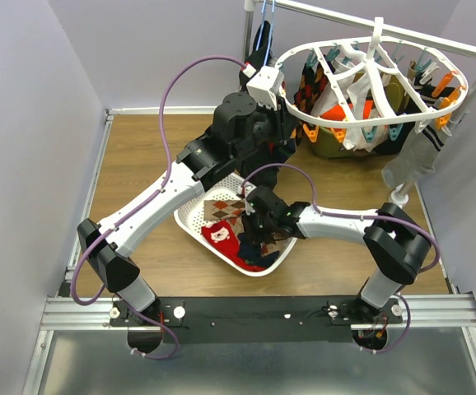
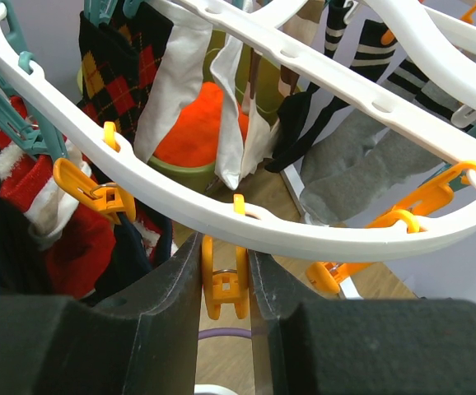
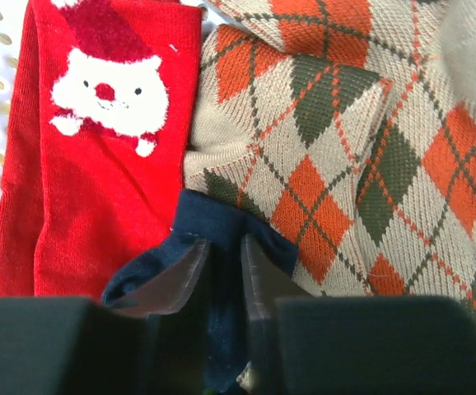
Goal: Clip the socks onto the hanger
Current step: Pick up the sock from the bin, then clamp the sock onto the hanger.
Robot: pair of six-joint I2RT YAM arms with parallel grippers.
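Observation:
The white oval hanger (image 1: 370,78) hangs at the back right with socks clipped under it; its rim (image 2: 221,216) crosses the left wrist view. My left gripper (image 1: 273,105) is raised to the hanger's left rim and is shut on an orange clip (image 2: 225,284), squeezing its handles. My right gripper (image 1: 250,239) is down in the white basket (image 1: 195,224) and is closing on a navy sock (image 3: 221,255). A red sock with a white bear (image 3: 98,140) and an argyle sock (image 3: 361,148) lie beside it.
A black garment on a blue hanger (image 1: 263,41) hangs from the rail at the back. A grey sock (image 1: 415,160) dangles at the far right. Purple cables (image 1: 168,107) loop over both arms. White walls enclose the wooden table (image 1: 147,164).

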